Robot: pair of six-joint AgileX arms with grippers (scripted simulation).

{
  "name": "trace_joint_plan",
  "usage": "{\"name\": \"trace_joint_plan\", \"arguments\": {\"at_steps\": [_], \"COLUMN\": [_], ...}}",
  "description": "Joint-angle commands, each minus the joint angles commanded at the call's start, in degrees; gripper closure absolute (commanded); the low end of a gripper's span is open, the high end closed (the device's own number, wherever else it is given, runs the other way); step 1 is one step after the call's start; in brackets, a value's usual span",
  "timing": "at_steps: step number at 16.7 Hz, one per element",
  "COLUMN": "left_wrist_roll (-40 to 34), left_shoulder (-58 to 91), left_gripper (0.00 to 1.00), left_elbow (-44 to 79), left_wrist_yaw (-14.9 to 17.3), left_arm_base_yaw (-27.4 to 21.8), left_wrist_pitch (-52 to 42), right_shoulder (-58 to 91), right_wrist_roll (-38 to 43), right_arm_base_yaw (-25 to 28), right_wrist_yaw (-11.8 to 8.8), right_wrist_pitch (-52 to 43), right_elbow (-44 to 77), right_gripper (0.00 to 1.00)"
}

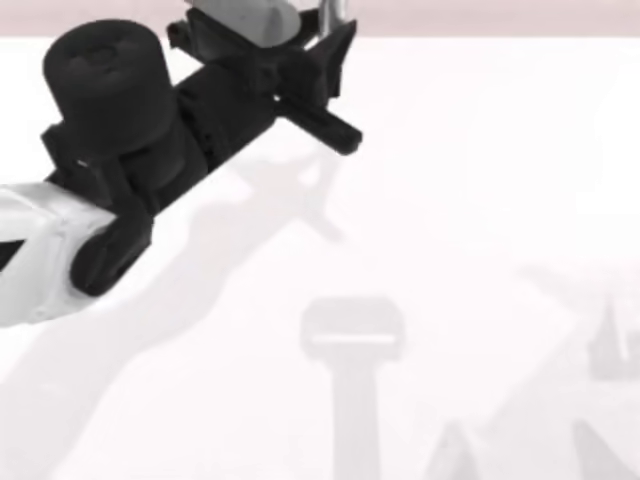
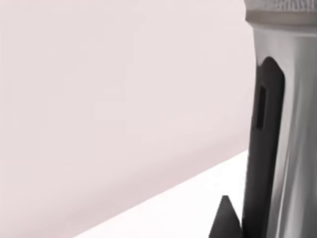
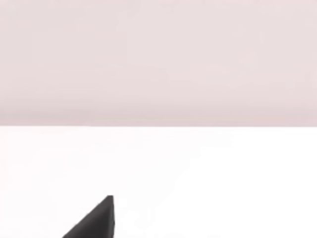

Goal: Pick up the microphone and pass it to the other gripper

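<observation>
Left arm: reaches in from the top view's left edge, white sleeve then bulky black wrist, slanting toward the table's far edge.

Left gripper (image 1: 300,60): raised at the far edge of the table (image 1: 470,200), left of centre. Its fingers are closed on the microphone; the microphone's black switch panel lies flat along the handle in the left wrist view, with a pointed black tip showing beside it.

Microphone (image 2: 292,124): held in the left gripper, off the table. The left wrist view shows a silvery-grey handle running up to a textured grey band at the head end. In the top view only a grey part (image 1: 255,15) shows, cut by the frame's upper edge.

Right gripper (image 3: 96,220): outside the top view; one pointed black fingertip shows in the right wrist view, over bare white table. How far its fingers are parted cannot be told.
</observation>
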Motion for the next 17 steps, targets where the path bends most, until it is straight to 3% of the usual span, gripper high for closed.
{"name": "trace_joint_plan", "arguments": {"at_steps": [3,17], "left_wrist_roll": [-0.19,-0.19], "left_shoulder": [-1.62,-1.69], "left_gripper": [1.00,1.00], "left_elbow": [-0.73,-0.75], "left_wrist_yaw": [-4.00,-4.13], "left_arm_base_yaw": [-3.99,-4.12], "left_wrist_pitch": [0.20,0.21], "right_shoulder": [0.00,2.00], "right_wrist_roll": [0.00,0.03], "right_arm_base_yaw": [0.00,1.53], "right_wrist_yaw": [0.00,-0.33], "right_wrist_pitch": [0.00,0.62], "right_elbow": [0.00,1.66], "right_gripper": [0.00,0.00]}}
